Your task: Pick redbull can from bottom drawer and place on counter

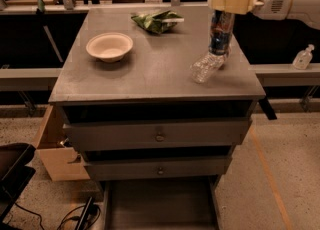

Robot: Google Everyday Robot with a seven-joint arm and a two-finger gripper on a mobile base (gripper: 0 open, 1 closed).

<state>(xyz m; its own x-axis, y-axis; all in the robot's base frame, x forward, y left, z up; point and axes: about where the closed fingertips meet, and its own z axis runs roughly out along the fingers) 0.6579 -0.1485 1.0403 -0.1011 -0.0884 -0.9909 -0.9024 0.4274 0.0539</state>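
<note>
As it sits topmost, counter (150, 79): flat square grey metal surface.
bottom drawer (160, 209): lowest grey metal drawer, pulled out, near.
gripper (227, 5): cream two-finger gripper, far right, clamped on the can's top.
redbull can (220, 34): slim blue-and-silver can, upright over counter's right side, by clear plastic water bottle (206, 65).

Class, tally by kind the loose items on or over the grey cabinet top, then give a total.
Bowl: 1
Green bag: 1
Water bottle: 1
Redbull can, gripped by the tool at the counter's right side: 1
Total: 4
</note>
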